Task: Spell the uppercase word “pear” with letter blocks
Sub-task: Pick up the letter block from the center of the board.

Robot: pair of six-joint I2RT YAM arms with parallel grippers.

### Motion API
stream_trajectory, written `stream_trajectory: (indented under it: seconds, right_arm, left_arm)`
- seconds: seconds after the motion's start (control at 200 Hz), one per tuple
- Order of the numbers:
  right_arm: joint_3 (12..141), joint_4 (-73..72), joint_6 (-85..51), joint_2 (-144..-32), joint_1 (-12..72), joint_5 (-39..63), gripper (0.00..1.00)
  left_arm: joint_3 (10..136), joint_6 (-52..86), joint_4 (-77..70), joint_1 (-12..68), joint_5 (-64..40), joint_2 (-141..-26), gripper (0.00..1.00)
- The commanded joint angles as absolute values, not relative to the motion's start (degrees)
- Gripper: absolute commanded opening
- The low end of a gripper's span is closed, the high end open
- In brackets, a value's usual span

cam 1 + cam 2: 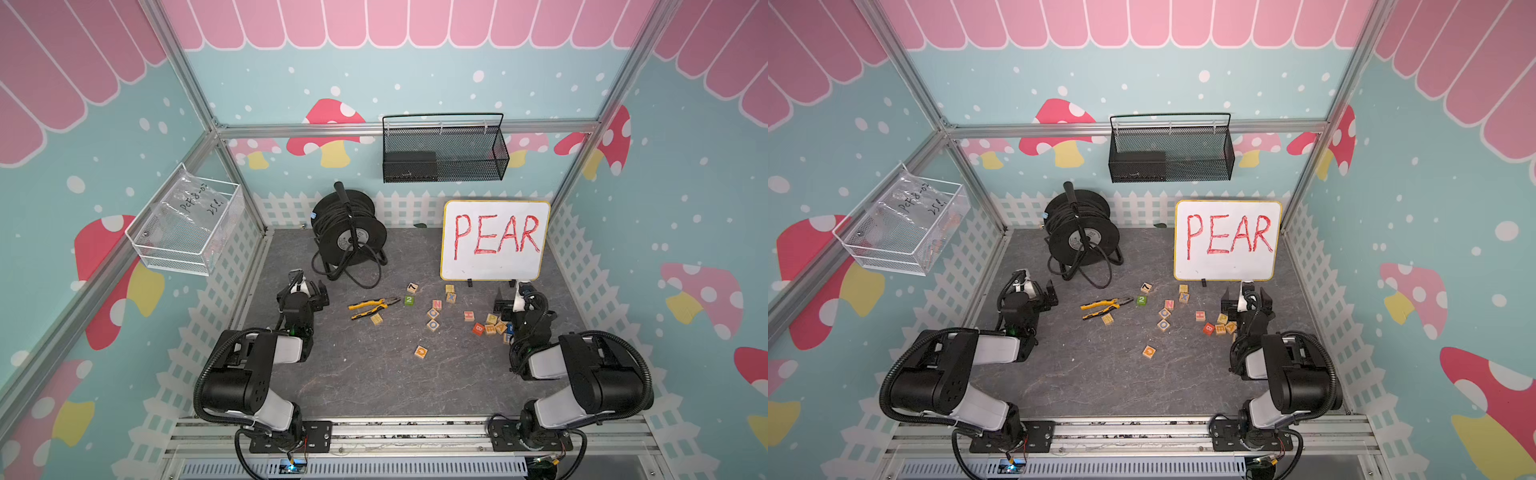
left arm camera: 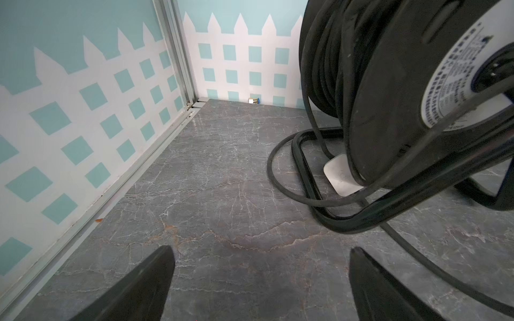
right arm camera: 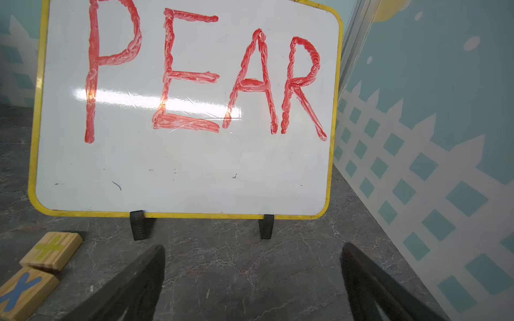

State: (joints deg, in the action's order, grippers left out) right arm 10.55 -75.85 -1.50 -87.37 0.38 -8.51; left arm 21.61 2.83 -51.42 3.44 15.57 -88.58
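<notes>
Our left gripper and right gripper both gape empty. The letter blocks sit scattered over the middle and right of the table, R half-hidden. We judge the row is not yet formed.

This is a robot test cell in a lab, dressed like a playroom. An aluminium-profile frame carries printed mushroom-and-picket-fence wall panels. A left arm and a right arm are bolted to a slotted rail at the edge of a grey marble-patterned tabletop. A black mesh basket hangs on the frame.
</notes>
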Motion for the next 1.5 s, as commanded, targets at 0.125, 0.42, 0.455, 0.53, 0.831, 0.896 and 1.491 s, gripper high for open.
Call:
stream_trajectory:
  seconds: [0.125,0.42,0.455,0.53,0.831,0.896,1.491]
  right_arm:
    - [11.2,-76.6,-0.4,-87.7,0.4,-8.0,0.99]
    - [11.2,-76.6,-0.4,-87.7,0.4,-8.0,0.99]
    - [11.2,-76.6,-0.4,-87.7,0.4,-8.0,0.99]
    - [11.1,-76.6,-0.4,-87.7,0.4,-8.0,0.99]
    - [11.2,-76.8,-0.4,-87.6,0.4,-8.0,0.99]
    - [11.2,-76.8,-0.4,-87.6,0.5,-8.0,1.00]
    - [13.7,-54.7,-2.1,-68.1,0.5,-5.4,1.00]
  left_arm:
    - [22.4,3.0,-51.1,3.2,14.9,-88.2,1.00]
    - [22.5,3.0,-51.1,3.1,14.9,-88.2,1.00]
    - [22.4,2.9,-51.1,3.2,14.9,-88.2,1.00]
    - [22.4,2.9,-51.1,3.2,14.9,-88.2,1.00]
    - [22.4,3.0,-51.1,3.2,14.9,-88.2,1.00]
    - [22.4,3.0,-51.1,3.2,14.9,-88.2,1.00]
    - [25.8,0.4,-35.2,6.7,17.2,-75.2,1.00]
